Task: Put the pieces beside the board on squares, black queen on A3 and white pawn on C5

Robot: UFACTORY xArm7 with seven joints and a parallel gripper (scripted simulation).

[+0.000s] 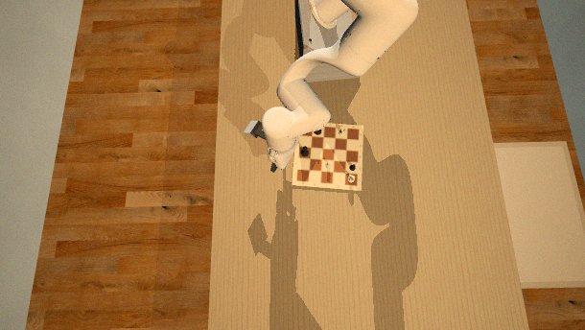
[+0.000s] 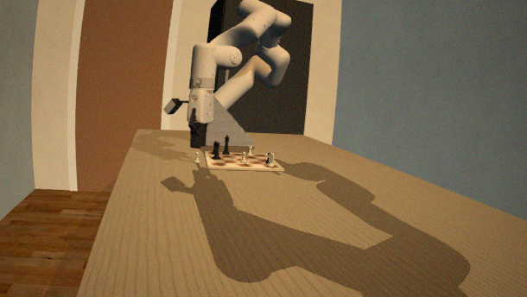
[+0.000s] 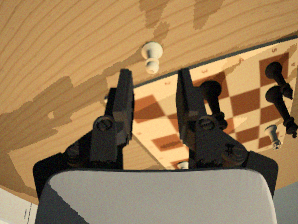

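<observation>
The white pawn (image 2: 196, 157) (image 3: 151, 51) stands upright on the table beside the board's left edge; the arm hides it in the top view. My gripper (image 2: 198, 146) (image 3: 155, 84) is partly open and empty, above the table by that edge. In the wrist view the pawn is beyond the fingertips, between their lines. A black piece (image 1: 304, 152) (image 3: 212, 92), seemingly the queen, stands upright on the middle square of the left edge column of the board (image 1: 336, 187) (image 2: 242, 168) (image 3: 225, 65). The edge labels are too blurred to read.
The black king (image 2: 226, 146) (image 3: 280, 106) and another black piece (image 3: 274, 71) stand near the board's far left corner. White pieces (image 1: 340, 130) (image 1: 327, 164) (image 1: 351, 178) and a small black piece (image 1: 352, 167) stand elsewhere on it. The arm covers the far left corner in the top view.
</observation>
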